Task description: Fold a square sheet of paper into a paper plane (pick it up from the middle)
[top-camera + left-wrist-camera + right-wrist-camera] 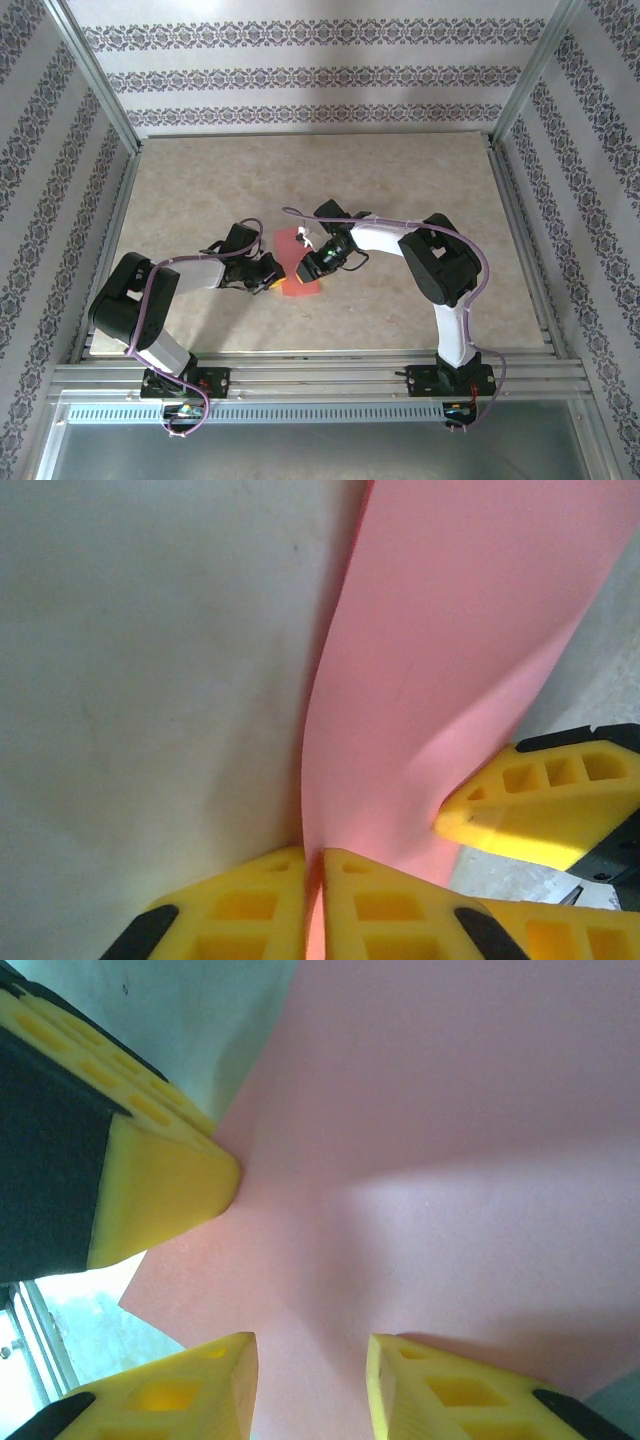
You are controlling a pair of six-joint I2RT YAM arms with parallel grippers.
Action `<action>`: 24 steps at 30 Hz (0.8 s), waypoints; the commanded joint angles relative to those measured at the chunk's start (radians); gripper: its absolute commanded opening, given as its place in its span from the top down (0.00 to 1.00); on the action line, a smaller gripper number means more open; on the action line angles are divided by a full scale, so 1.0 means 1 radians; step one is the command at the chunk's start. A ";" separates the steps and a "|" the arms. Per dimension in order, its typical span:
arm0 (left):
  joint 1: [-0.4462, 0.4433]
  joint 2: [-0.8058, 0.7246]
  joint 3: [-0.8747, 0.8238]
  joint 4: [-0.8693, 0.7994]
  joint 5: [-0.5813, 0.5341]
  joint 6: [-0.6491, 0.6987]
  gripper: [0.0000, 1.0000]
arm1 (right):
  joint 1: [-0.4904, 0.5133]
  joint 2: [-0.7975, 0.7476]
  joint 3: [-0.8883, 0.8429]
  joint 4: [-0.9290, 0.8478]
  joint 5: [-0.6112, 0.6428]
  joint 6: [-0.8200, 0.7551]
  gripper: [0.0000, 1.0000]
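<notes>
Pink-red sheet of paper (288, 243) lies on the beige marbled tabletop (400, 185) in the top view, squeezed between the two claws. The left claw (268, 272) sits at its left edge and the right claw (318, 262) at its right side. The far end of the sheet reaches out beyond both claws. From this height the gap of either claw is too small to read.

Seen from the left wrist, the left claw (312, 865) has its yellow fingers (385, 905) drawn almost together. The left edge of the sheet of paper (470, 630) curls up off the tabletop (150, 680) and is pinched between them. Right of this claw, one yellow finger of the right claw (535, 805) presses into the sheet, which dents and bows around its tip.

Seen from the right wrist, the right claw (310, 1360) stands partly apart. Its two yellow fingers (190, 1395) have a clear gap between them, and the sheet of paper (450, 1140) spreads ahead of the tips and across that gap, not clamped. Up and left of this claw, a finger of the left claw (160, 1190) meets the sheet's edge, with pale tabletop (235, 1010) beyond it.
</notes>
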 commanded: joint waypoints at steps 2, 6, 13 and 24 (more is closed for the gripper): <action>0.011 0.004 0.022 0.026 0.019 0.013 0.95 | -0.007 0.017 -0.048 -0.021 0.097 -0.043 0.58; 0.012 -0.012 0.030 0.023 0.035 -0.023 1.00 | -0.006 -0.085 -0.060 0.031 0.091 -0.037 0.56; 0.011 -0.062 0.065 -0.079 0.015 -0.103 1.00 | 0.060 -0.314 -0.232 0.240 0.292 -0.091 0.52; 0.010 -0.085 0.101 -0.122 -0.003 -0.177 1.00 | 0.204 -0.429 -0.437 0.519 0.439 -0.247 0.38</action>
